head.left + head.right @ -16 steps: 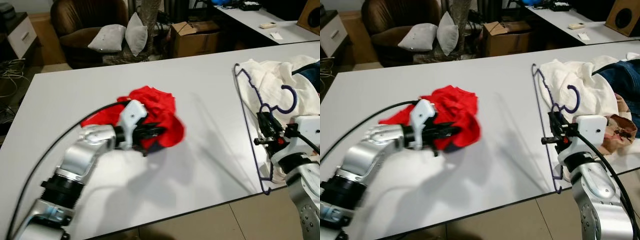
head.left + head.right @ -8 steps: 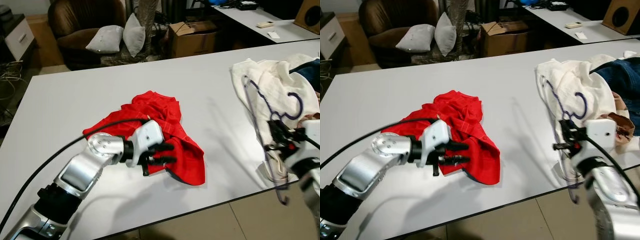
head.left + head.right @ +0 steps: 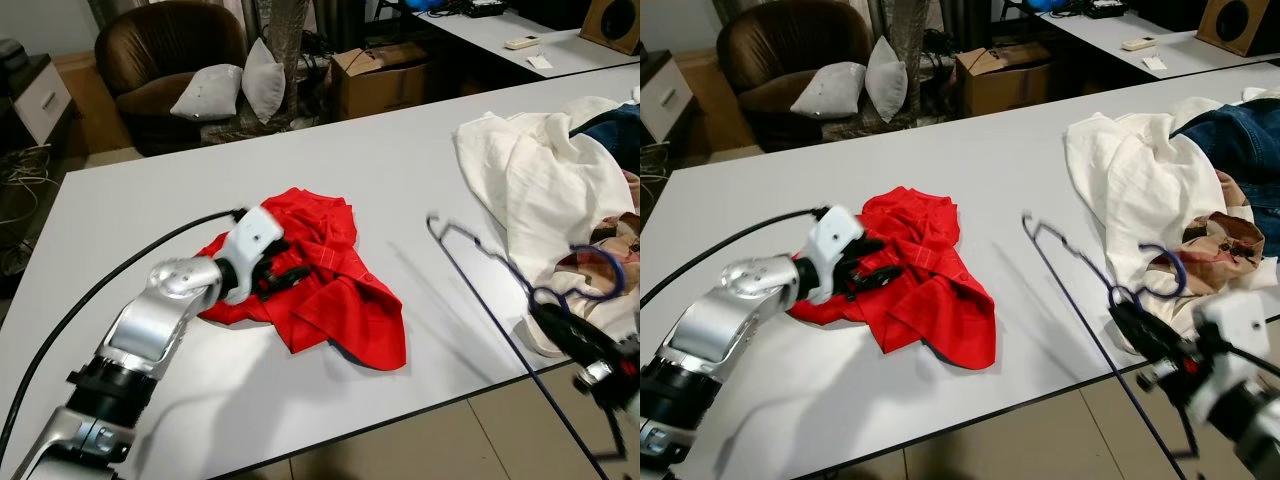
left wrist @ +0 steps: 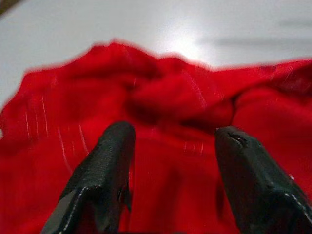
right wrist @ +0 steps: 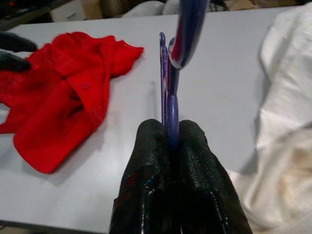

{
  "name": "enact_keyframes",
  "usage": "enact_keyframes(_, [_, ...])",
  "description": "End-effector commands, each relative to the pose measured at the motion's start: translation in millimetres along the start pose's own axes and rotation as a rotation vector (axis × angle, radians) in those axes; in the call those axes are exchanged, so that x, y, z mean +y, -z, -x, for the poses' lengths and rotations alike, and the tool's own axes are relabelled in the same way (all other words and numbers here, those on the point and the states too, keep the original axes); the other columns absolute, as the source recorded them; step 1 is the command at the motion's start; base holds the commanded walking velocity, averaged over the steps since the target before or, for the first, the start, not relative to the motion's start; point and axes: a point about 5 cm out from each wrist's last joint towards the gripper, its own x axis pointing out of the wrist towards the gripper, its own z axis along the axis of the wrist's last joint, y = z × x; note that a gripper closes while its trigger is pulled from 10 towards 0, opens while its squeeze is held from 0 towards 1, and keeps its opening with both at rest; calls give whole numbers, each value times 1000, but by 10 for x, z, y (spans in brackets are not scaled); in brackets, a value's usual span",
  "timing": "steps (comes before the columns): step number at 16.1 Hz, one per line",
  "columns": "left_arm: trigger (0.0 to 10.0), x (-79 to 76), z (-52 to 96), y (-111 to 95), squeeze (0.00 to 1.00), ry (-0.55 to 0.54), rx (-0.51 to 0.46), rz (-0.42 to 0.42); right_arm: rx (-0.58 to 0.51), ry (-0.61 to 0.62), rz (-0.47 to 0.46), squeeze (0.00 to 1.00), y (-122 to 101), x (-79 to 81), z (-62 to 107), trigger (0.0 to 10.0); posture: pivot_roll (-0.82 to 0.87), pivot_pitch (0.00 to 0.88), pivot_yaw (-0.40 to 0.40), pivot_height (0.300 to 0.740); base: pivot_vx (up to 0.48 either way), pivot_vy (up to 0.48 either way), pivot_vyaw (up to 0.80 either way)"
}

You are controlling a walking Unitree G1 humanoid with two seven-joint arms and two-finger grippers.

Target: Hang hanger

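At the table's near edge, your right gripper (image 3: 1140, 335) is clamping the purple hanger (image 3: 1080, 300) off the surface while your left gripper (image 3: 285, 277), fingers spread, is moving just above the red shirt (image 3: 330, 290); hanging is not yet started

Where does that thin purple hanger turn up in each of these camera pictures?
Left eye view: the purple hanger slants from mid-table down to the right gripper at the table's near edge.
Right eye view: the same slant, right of centre.
Right wrist view: it stands up from between the shut fingers.
Left wrist view: not there.
Shared landmark: the red garment.
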Motion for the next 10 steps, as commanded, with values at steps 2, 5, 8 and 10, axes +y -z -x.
enact_keyframes(2, [10000, -46, 39, 150, 0, 5, 49, 165, -59, 56, 6, 0, -103, -67, 82, 10000, -191, 0, 114, 740, 0, 0, 0])
enact_keyframes(5, [10000, -109, -105, 265, 0, -49, 27, 324, -68, 48, -8, 0, -118, -79, 96, 10000, -206, 0, 106, 740, 0, 0, 0])
enact_keyframes(8, [0, -61, -197, 338, 0, -139, 11, 363, -97, 4, -27, 0, -151, -6, 8, 10000, -208, 0, 90, 740, 0, 0, 0])
enact_keyframes(10, [0, -41, -227, 299, 0, -137, -45, 383, -99, -18, -39, 0, -128, 28, -38, 10000, -202, 0, 93, 740, 0, 0, 0])
